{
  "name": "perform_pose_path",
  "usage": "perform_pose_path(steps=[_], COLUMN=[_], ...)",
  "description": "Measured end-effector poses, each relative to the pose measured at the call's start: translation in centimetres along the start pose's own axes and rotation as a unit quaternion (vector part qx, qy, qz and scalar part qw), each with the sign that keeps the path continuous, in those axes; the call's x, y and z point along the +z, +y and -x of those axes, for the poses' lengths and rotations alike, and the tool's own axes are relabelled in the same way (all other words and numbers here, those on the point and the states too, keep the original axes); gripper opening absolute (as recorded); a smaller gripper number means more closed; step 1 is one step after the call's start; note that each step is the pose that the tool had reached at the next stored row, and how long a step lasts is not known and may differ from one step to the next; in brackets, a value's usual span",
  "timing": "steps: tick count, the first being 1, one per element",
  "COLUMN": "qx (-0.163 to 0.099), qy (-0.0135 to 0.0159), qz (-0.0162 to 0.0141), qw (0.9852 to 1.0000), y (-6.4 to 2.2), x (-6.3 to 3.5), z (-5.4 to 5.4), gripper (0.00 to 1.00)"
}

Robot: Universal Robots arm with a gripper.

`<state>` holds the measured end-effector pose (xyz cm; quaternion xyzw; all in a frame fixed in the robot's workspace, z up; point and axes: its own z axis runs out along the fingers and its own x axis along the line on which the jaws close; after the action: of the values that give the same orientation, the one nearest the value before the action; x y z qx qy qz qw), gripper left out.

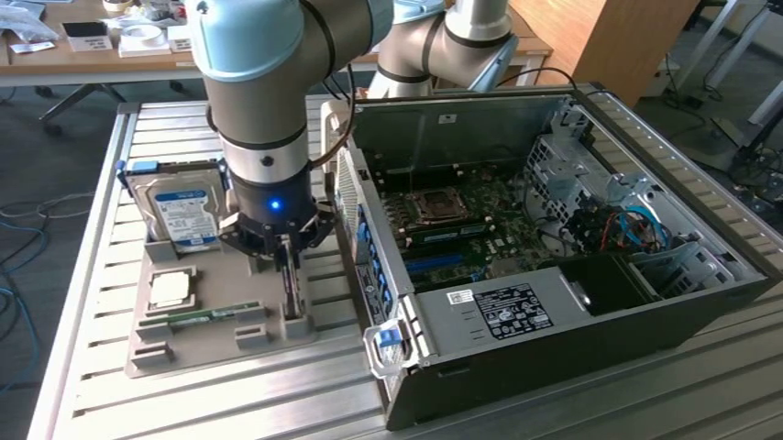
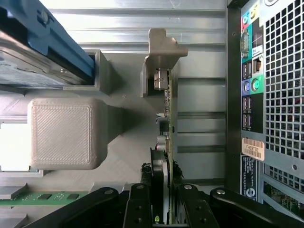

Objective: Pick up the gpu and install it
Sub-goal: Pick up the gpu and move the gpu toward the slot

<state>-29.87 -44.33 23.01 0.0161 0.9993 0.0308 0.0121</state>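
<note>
— Where is the gpu [image 1: 292,295] relative to the hand [image 1: 288,261]?

— Directly under it. In the exterior view, left of centre in the frame, the card stands on edge in a slot of the grey tray [image 1: 196,353], and the hand reaches straight down over it.

— How wide is the hand?

— Narrow. In the wrist view the two black fingers [image 2: 137,209] sit against opposite faces of the card with no gap showing, so the hand is clamped on the gpu. The card's lower edge is seated in the tray slot.

— And the card itself?

— Thin and flat, seen edge-on from the wrist. It is dark, with small components along it and a pale metal bracket [image 2: 161,52] at the end far from the fingers, with a port just below the bracket's bent tab.

— What's nearby?

— The hard drive [image 1: 183,215] stands upright in the same tray toward the exterior view's left. The open computer case [image 1: 551,339] lies just beside the tray toward the exterior view's right, both on the slatted metal counter [image 1: 245,403].
</note>
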Motion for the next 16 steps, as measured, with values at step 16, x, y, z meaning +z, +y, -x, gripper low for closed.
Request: perform_pose_path(steps=[16], qx=[-0.004], qy=[0.0003], qz=[0.0010], qw=[1.0000], y=[0.17], x=[-2.80], z=[0.1], gripper=[0.27])
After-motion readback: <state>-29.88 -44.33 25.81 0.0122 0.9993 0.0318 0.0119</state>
